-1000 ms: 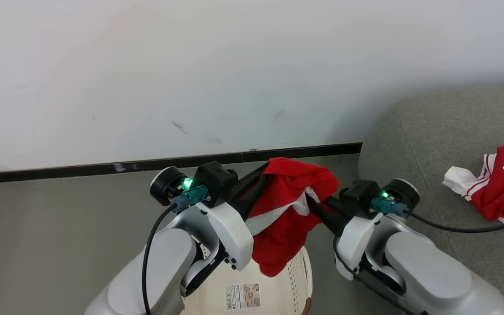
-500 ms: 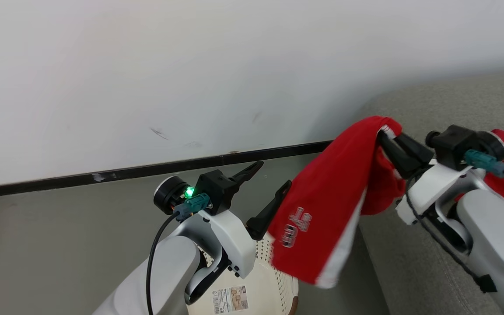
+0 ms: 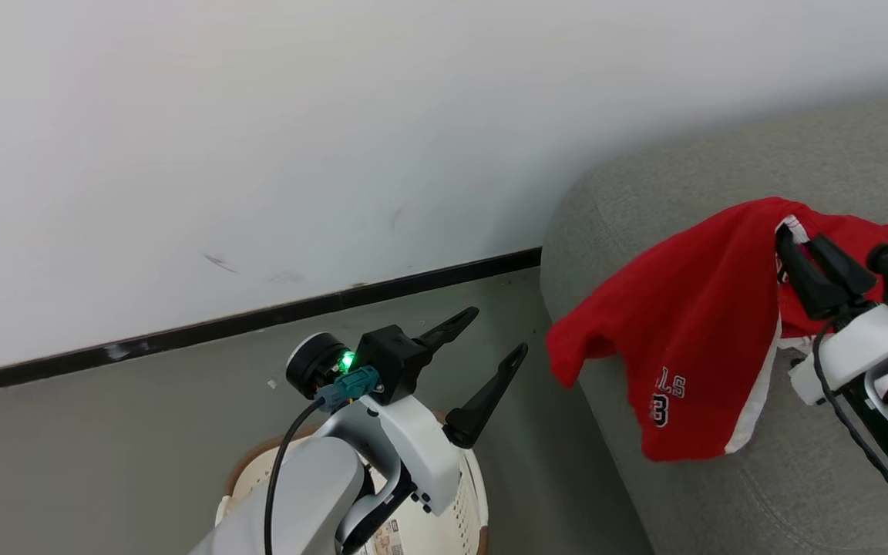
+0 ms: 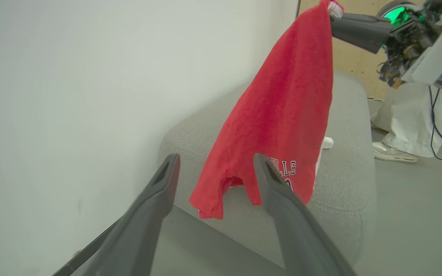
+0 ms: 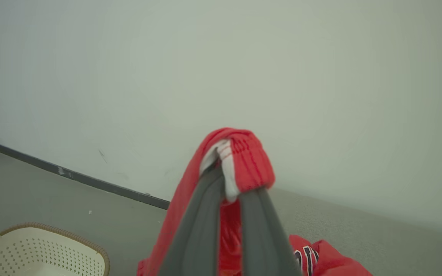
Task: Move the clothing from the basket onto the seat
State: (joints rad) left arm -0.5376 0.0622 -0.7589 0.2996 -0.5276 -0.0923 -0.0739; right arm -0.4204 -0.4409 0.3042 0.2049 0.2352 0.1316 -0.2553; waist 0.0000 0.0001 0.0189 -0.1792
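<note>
Your right gripper [image 3: 798, 240] is pinched on the striped-trim end of the red sports garment [image 3: 683, 331]. The garment's long axis slants down to the left from the fingertips, over the near end of the grey sofa [image 3: 629, 193], which lies directly beneath. The left gripper [image 3: 498, 331] is spread and holds nothing above the laundry basket [image 3: 240, 474]. Legible navy print: "LLS" over "3"; the rest is hidden.

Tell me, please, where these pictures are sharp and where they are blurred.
Head view: sharp, evenly lit; the letters on the clothing are readable, and a green light glows at the left wrist. Left wrist view: the left gripper, near the lens, is soft; the clothing is sharper. Right wrist view: the right gripper is blurred, the holes of the basket crisp.
</note>
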